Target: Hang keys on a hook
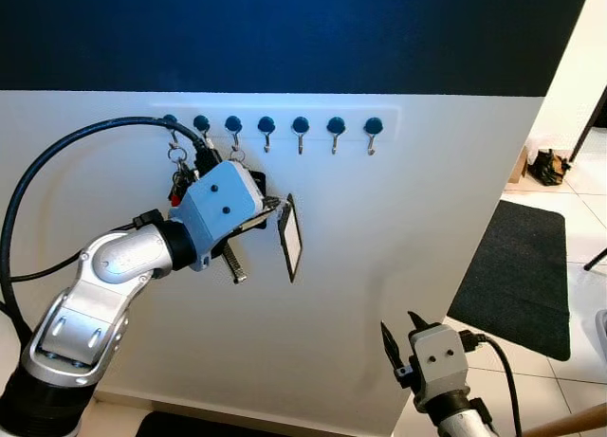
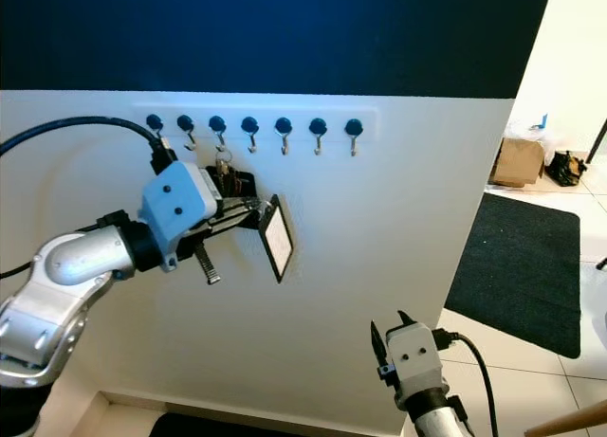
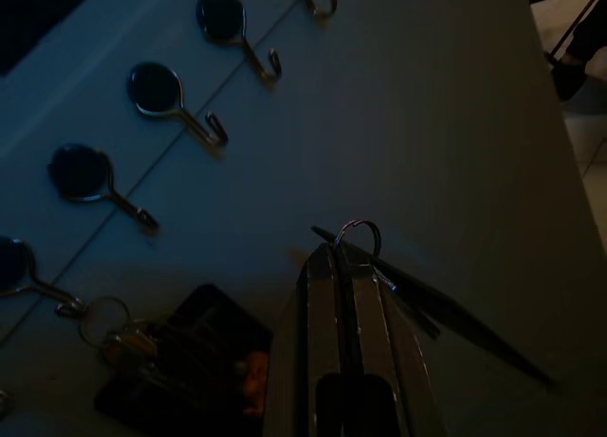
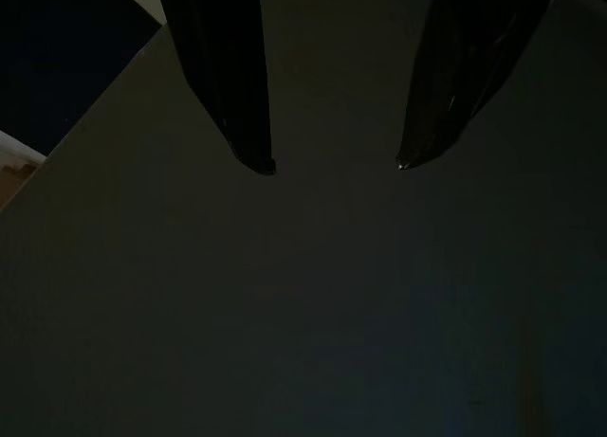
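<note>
**Keys at the hook rail: holdings and positions**

Left gripper (image 1: pixel 275 209): raised against the white wall (image 1: pixel 408 266), below the hook rail. Fingers clenched together on a small metal key ring (image 3: pixel 358 240), which stands out just past the fingertips in the left wrist view. From the ring hangs a flat dark-framed tag (image 1: pixel 291 238), tilted and just beyond the fingertips. The ring is held below the hooks, on none of them.

Hooks (image 1: pixel 300 132): a row of seven, each with a round dark blue head and a small metal hook below, on a white rail above the left gripper. The four hooks on the side away from the arm hang bare.

Second bunch (image 1: pixel 180 179): a ring with dark fobs, one showing red, hangs from a hook at the arm's end of the row, just behind and above the gripper body, touching the wall.

Right gripper (image 1: pixel 400 339): low and well apart from the left, fingertips pointing up toward the wall. Fingers released, spread with a clear gap, grasping nothing; in the right wrist view they face bare dim wall.

Surroundings: a dark band (image 1: pixel 285 29) runs above the rail; a dark mat (image 1: pixel 522 276) lies on tiled floor (image 1: pixel 569 361) beyond the right gripper.
</note>
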Controlling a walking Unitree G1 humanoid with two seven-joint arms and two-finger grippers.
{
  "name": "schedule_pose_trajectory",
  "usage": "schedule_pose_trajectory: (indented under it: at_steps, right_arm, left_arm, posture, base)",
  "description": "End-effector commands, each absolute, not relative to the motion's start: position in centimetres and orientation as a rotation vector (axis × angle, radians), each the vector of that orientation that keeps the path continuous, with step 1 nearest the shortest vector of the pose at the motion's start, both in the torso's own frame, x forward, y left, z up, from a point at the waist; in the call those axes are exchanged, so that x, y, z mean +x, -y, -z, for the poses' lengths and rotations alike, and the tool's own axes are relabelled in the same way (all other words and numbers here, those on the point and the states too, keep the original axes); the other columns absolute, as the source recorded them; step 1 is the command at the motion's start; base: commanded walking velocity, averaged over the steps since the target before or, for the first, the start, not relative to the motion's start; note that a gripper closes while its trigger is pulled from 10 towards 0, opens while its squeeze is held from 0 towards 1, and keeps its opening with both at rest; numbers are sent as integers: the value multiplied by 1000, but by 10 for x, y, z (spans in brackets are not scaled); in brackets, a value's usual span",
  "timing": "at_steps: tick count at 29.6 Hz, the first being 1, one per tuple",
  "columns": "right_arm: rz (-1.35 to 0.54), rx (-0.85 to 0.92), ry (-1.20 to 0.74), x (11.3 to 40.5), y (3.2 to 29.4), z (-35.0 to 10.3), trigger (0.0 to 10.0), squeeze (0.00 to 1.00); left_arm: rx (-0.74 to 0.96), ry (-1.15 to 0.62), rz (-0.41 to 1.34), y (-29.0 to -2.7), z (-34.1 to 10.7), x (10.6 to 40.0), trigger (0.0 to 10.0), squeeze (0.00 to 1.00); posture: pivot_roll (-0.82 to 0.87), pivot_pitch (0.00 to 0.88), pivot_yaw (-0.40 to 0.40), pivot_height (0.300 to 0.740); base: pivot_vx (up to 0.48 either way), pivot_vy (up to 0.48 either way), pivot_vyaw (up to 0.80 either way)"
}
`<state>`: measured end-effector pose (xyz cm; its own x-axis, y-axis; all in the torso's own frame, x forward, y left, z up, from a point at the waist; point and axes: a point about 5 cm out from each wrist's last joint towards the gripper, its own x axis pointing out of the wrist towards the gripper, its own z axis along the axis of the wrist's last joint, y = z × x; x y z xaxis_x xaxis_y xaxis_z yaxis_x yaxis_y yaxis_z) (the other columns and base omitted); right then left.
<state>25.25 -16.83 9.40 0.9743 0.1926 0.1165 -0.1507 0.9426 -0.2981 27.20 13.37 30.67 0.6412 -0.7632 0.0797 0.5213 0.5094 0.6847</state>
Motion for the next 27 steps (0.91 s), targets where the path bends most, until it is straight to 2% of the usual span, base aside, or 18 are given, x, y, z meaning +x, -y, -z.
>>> schedule_pose_trajectory:
  at_steps: [1,27]
  right_arm:
    - [-181,-286,145,250,166,-95,10000,0]
    - [-179,-286,132,249,165,-94,10000,0]
  left_arm:
    - [651,419,811,-131,-310,269,10000,0]
    - [643,398,820,-127,-306,268,10000,0]
  posture:
    - [-11,113,81,740]
    - [-11,115,83,740]
  base:
    - [0,0,0]
    - [0,0,0]
